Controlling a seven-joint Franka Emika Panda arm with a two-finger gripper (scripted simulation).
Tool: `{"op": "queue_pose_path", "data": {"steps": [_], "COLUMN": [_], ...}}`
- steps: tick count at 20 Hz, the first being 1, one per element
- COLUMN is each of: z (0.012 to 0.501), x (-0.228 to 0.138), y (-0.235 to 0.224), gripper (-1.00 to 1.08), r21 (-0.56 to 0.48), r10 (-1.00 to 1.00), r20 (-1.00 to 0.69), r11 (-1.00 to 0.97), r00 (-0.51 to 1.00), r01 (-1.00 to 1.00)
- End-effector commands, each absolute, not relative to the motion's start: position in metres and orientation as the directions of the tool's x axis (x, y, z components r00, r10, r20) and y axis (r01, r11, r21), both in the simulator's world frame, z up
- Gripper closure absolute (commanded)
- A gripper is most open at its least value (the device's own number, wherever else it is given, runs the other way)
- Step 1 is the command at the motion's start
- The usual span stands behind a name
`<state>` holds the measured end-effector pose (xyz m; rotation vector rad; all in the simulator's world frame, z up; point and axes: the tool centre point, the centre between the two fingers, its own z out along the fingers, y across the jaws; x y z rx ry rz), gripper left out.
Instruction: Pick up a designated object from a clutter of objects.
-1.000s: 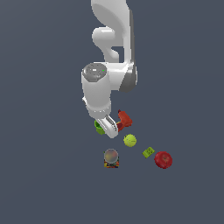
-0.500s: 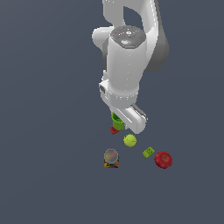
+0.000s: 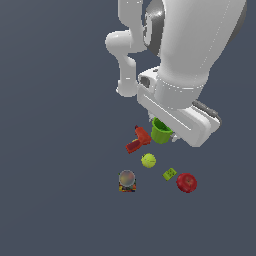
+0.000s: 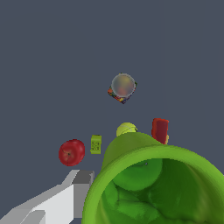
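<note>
The dark grey floor (image 3: pixel 60 200) carries a red drill (image 3: pixel 138 139), ball (image 3: pixel 148 160), green block (image 3: pixel 169 174), apple (image 3: pixel 186 183) and can (image 3: pixel 127 180).

You see the green cup (image 3: pixel 161 131) hanging under the arm's wrist, above the red drill (image 3: pixel 138 139), ball (image 3: pixel 148 160), block (image 3: pixel 169 174), apple (image 3: pixel 186 182) and can (image 3: pixel 127 180).

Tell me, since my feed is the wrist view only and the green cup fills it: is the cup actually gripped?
Observer: Yes. In the exterior view the green cup hangs from the gripper, tucked under the hand, apart from the ball.
Operator: I see only a red slab beside it.
Observer: That is the red drill, lying just to the exterior view's left of the cup. Whether they touch, I cannot tell.
</note>
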<state>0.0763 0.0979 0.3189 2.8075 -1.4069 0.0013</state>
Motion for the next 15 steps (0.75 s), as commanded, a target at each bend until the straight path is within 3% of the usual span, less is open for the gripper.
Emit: {"op": "queue_pose_path", "data": {"steps": [1, 15], "z": [0.333, 0.360], "x": [0.081, 0.094], "y": [0.109, 0.132], "gripper": [1.08, 1.08], "r21": [0.001, 0.000], "r10": [-0.802, -0.801], "r20": [0.001, 0.000], "r11": [-0.598, -0.598], "r00": [0.598, 0.598], "r01": [-0.802, -0.801]}}
